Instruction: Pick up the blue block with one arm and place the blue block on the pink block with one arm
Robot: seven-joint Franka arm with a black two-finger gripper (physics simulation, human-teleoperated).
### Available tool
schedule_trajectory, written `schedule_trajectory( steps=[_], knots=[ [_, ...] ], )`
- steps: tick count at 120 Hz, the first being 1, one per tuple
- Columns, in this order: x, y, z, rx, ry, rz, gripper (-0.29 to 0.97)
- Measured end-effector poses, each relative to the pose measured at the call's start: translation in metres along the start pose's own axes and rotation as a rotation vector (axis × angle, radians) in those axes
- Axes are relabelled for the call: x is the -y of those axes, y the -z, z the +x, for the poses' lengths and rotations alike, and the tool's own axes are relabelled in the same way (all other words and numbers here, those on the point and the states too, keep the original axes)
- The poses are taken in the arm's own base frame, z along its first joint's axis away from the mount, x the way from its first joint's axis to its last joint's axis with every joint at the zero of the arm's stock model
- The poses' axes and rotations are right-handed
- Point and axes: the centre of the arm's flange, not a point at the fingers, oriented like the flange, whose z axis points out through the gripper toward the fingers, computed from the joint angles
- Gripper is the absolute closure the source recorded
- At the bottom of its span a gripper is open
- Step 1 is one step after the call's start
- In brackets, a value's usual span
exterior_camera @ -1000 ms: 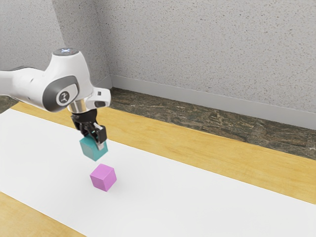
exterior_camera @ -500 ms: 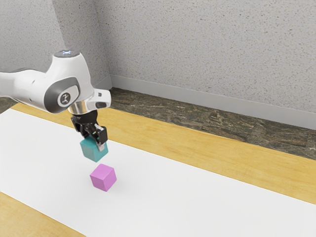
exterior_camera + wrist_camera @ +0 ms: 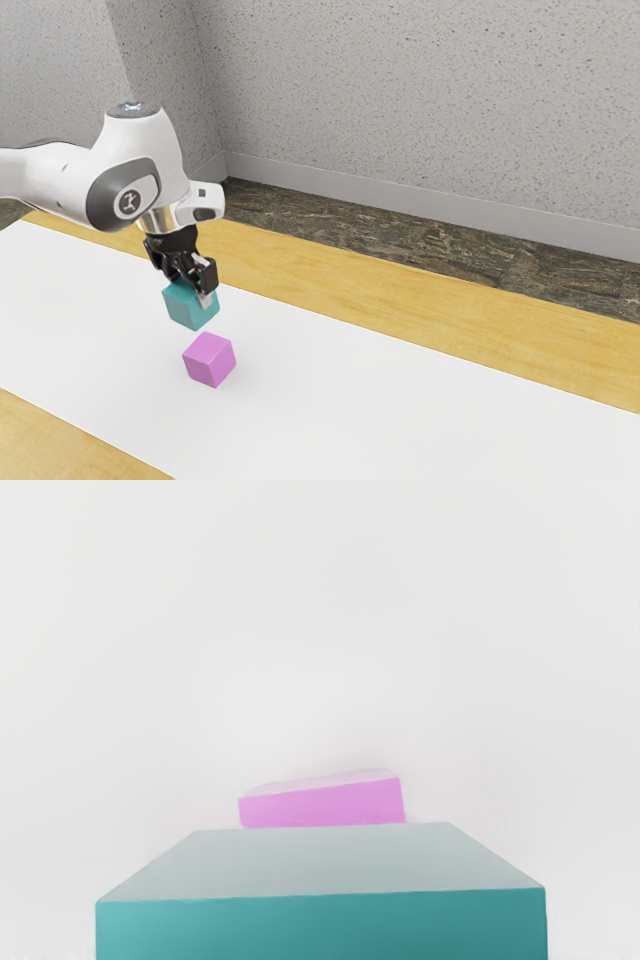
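The black gripper [image 3: 192, 284], fingers clamped on a teal cube block [image 3: 190, 308], hangs just above a pink cube block [image 3: 208, 360] on the white desk [image 3: 420, 400].

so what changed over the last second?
Very little. The arm sank a touch, carrying the blue block slightly lower toward the pink block. The two blocks are still apart, the blue one in the air. The fingers stay shut on the blue block, with nothing let go. The pink block hasn't moved on the white table.
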Motion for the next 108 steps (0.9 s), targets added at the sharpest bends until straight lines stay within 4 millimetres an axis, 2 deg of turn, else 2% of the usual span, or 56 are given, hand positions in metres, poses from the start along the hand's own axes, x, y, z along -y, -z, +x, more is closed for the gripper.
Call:
schedule_trajectory(
  steps=[48,74,96,100,103,108],
  knots=[
    [-0.002,-0.002,-0.002,0.004,0.005,0.000,0.32],
    [-0.002,-0.002,-0.003,0.005,0.006,-0.005,0.14],
    [-0.001,-0.002,0.000,0.006,0.004,-0.005,0.06],
    [-0.008,0.006,0.009,-0.005,-0.012,0.000,0.05],
    [-0.019,0.021,0.019,-0.027,-0.038,0.006,0.04],
    [-0.041,0.071,0.042,-0.096,-0.090,0.016,0.04]
  ],
)
